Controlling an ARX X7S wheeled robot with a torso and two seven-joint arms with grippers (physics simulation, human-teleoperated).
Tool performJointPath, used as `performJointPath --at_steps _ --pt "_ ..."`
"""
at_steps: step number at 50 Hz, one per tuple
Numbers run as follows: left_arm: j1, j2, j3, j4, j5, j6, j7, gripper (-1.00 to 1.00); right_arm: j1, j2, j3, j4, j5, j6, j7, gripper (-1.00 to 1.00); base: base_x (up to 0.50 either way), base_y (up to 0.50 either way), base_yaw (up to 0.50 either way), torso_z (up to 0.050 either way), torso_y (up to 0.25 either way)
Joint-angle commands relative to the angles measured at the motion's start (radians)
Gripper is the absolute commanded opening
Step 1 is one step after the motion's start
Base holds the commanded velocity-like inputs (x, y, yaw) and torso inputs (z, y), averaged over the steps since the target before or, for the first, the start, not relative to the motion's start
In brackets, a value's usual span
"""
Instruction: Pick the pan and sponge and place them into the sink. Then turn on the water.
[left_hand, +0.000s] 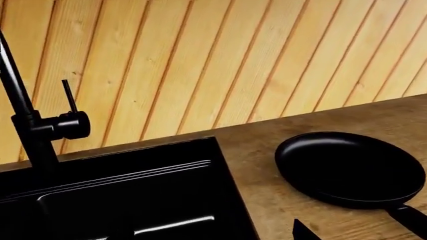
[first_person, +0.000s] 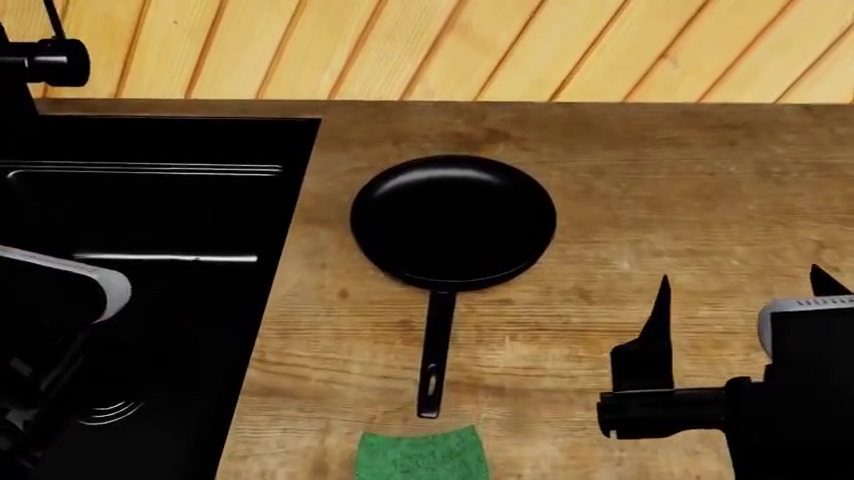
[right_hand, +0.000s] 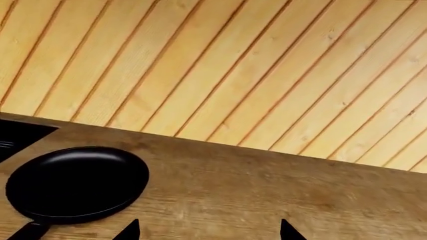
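Observation:
The round black pan (first_person: 454, 218) lies on the wooden counter, its thin handle (first_person: 434, 350) pointing toward me; it also shows in both wrist views (left_hand: 347, 167) (right_hand: 77, 182). The sponge (first_person: 419, 455), green side up, lies just past the handle's end at the near edge. The black sink (first_person: 160, 140) fills the left, with its tap (first_person: 51, 60) (left_hand: 33, 130) at the back. My left gripper (left_hand: 213, 236) hovers over the sink; one fingertip (left_hand: 301, 231) shows far off centre, so it is open. Right of the pan, my right gripper (first_person: 741, 290) (right_hand: 208, 231) is open and empty. No water shows.
A wooden plank wall (first_person: 467, 45) runs along the back of the counter (first_person: 667, 180). My left arm's grey forearm (first_person: 67, 285) hangs over the sink basin near a ringed drain (first_person: 114, 410). The tap's lever (left_hand: 69, 97) stands upright beside the spout.

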Motion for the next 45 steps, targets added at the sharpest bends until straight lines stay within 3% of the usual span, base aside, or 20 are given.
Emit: performJointPath --at_steps 1,28,34,35,45 --pt "0.008 -0.011 0.015 -0.009 -0.003 0.008 0.017 1.00 -0.006 -0.006 -0.005 0.018 0.005 0.001 0.001 1.00 0.31 0.00 0.00 0.000 0.000" --pt "0.000 -0.001 0.030 -0.032 -0.011 0.018 0.018 1.00 -0.024 0.016 0.005 0.008 0.020 0.006 -0.005 1.00 0.09 0.00 0.00 0.000 0.000" --pt "0.029 -0.050 -0.015 -0.004 -0.043 0.027 0.054 1.00 -0.022 0.014 -0.002 0.017 0.019 -0.001 -0.005 1.00 0.07 0.00 0.00 0.000 0.000" --pt "0.016 -0.023 0.013 -0.018 -0.025 0.026 0.035 1.00 -0.020 0.014 -0.004 0.018 0.018 -0.001 -0.004 1.00 0.07 0.00 0.00 0.000 0.000" --pt "0.022 -0.024 0.010 -0.016 -0.030 0.026 0.030 1.00 -0.027 0.014 -0.013 0.030 0.007 -0.037 -0.009 1.00 0.10 0.00 0.00 0.000 0.000"
